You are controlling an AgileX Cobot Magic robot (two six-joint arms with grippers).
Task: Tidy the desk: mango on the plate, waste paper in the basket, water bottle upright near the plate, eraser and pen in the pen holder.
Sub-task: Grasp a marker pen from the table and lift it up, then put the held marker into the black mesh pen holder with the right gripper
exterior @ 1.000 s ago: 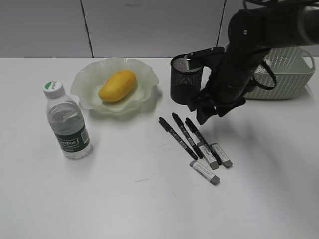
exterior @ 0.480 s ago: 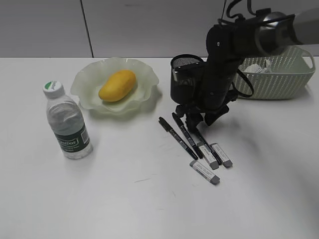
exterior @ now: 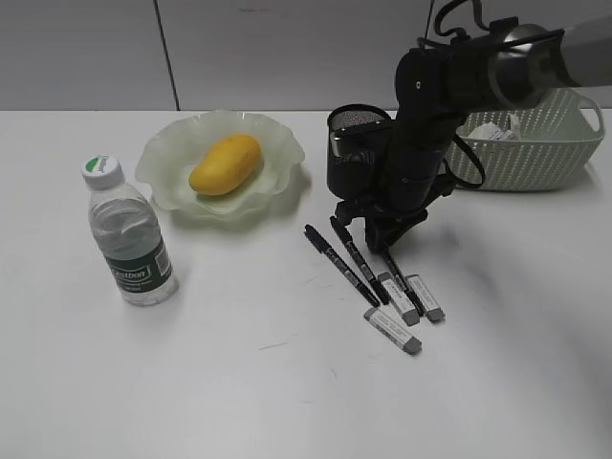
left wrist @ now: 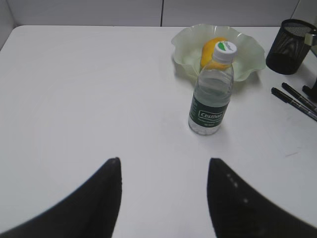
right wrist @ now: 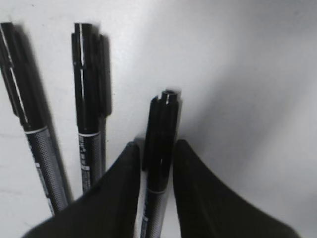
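Right gripper (right wrist: pixel 157 163) down beside the pen holder (exterior: pixel 356 150), fingers pinching the rightmost pen (right wrist: pixel 158 144). Left gripper (left wrist: pixel 163 191) high and well back from the bottle (left wrist: pixel 212 91), fingers spread apart.

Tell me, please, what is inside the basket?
The basket holds crumpled white waste paper, visible above its rim. The arm and basket wall cover the rest of its inside.

White table (exterior: pixel 239 402) w/ bottle (exterior: pixel 129 232), plate (exterior: pixel 163 158), pens (exterior: pixel 344 258), holder (exterior: pixel 346 151), basket (exterior: pixel 545 153).

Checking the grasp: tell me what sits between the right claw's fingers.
In the right wrist view, the right claw has one black pen between its fingers; the two other pens lie outside them.
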